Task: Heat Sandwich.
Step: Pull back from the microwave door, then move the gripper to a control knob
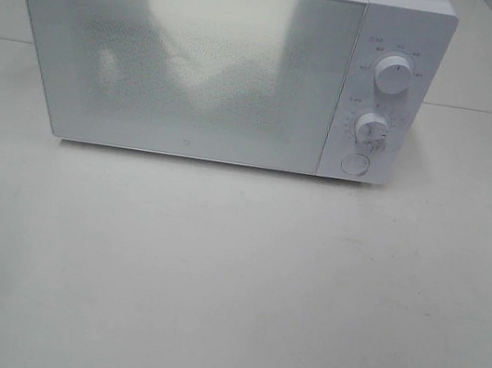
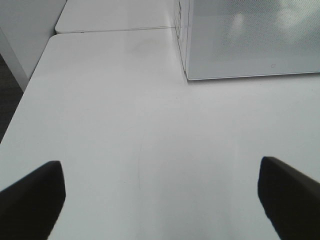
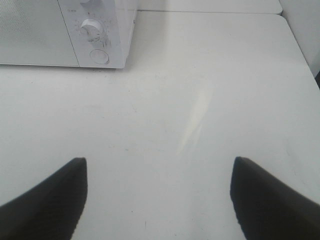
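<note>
A boxy white microwave oven (image 1: 219, 61) fills the upper half of the exterior high view, standing on the pale white tabletop (image 1: 229, 285). Its wide, silvery, reflective door (image 1: 182, 60) is closed flat against the body, and I cannot see through it. On the control panel at the right end of the oven are two round white knobs, the upper knob (image 1: 394, 74) above the lower knob (image 1: 371, 127), with a round white button (image 1: 354, 163) just beneath them.

The sandwich shows in none of the views, so I cannot tell where it is.

The left pincer (image 2: 160, 170) hangs over bare tabletop with its two dark fingers (image 2: 30, 200) spread wide and nothing between them; a corner of the oven door lies ahead of it. The right pincer (image 3: 160, 162) is likewise released, its black fingers (image 3: 45, 205) well apart over the tabletop, grasping nothing, with the oven's knob end ahead. Neither pincer appears in the exterior high view.
</note>
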